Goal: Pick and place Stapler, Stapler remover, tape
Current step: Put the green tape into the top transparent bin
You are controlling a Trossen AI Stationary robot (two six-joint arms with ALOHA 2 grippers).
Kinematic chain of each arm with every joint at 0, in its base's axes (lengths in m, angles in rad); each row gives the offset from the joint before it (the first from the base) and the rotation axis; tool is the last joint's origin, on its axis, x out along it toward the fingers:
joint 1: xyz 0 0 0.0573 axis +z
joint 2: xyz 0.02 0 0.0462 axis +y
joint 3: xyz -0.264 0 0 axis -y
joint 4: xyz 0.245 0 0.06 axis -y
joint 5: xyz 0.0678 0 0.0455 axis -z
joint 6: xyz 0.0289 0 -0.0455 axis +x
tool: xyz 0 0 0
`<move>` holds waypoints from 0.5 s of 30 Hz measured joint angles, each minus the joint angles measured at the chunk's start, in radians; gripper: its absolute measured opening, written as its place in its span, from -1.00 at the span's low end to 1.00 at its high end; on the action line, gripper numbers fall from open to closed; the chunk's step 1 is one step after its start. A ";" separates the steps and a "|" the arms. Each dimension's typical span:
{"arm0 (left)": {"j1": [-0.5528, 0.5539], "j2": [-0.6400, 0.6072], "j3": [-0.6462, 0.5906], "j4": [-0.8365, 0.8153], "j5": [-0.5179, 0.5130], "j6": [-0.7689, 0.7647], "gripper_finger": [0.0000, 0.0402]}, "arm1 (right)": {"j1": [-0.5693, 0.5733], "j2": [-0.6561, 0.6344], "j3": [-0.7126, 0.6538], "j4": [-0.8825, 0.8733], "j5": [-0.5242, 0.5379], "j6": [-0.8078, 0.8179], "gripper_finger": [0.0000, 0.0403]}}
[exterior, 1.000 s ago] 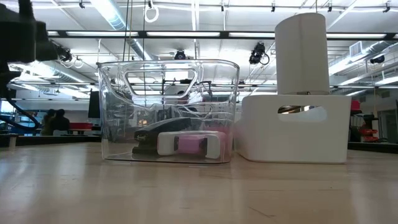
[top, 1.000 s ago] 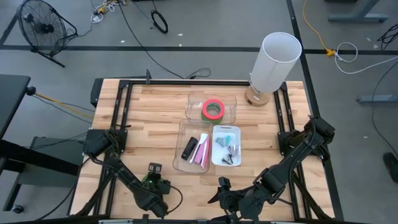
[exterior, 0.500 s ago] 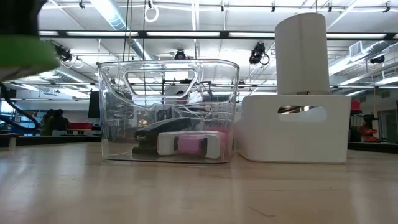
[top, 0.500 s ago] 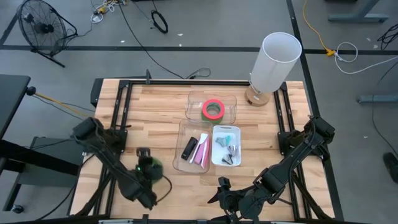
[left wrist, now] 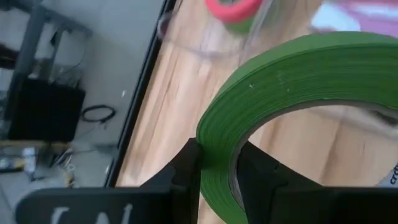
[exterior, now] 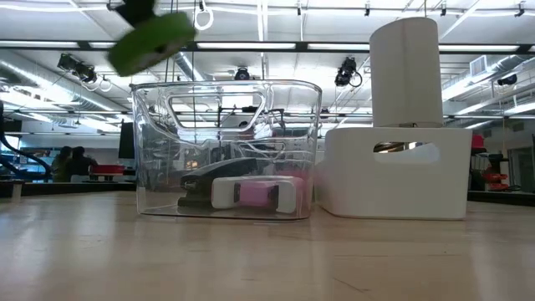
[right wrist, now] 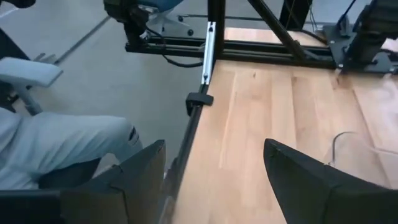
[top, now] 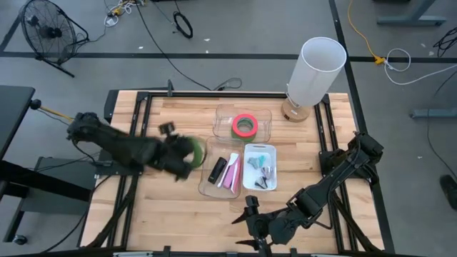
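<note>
Left tool (top: 187, 155) holds tape ring (top: 193, 151) just left of clear bin (top: 211, 187) — white bin (top: 260, 175) at its right.

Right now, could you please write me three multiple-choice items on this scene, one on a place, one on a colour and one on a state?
1. Where is the red-pink tape roll?
A. in the clear bin at the far side
B. in the white bin
C. on the bare table

2. What colour is the tape roll in the left gripper?
A. red
B. green
C. white

3. How does the right gripper stand?
A. shut on a stapler
B. shut on tape
C. open, holding nothing

Answers: 1 A, the high view shows it in the far clear bin. 2 B, the left wrist view shows a green ring clamped. 3 C, its jaws stand apart over bare wood.
</note>
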State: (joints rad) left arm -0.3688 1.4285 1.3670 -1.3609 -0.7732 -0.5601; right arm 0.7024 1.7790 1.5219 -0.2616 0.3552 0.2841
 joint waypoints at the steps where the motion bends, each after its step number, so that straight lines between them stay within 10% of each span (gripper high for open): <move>1: 0.050 -0.004 0.000 0.061 0.015 0.081 -0.60 | -0.006 0.000 0.000 0.000 -0.005 -0.013 0.34; 8: 0.399 -0.001 0.000 0.498 0.253 0.596 -0.60 | -0.026 0.000 0.000 -0.048 -0.006 -0.102 0.34; 15: 0.686 0.029 0.002 0.694 0.511 0.743 -0.60 | -0.032 0.000 0.000 -0.196 -0.004 -0.120 0.34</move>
State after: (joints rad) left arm 0.3168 1.4580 1.3693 -0.6672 -0.2626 0.1833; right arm 0.6700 1.7794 1.5219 -0.4578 0.3511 0.1642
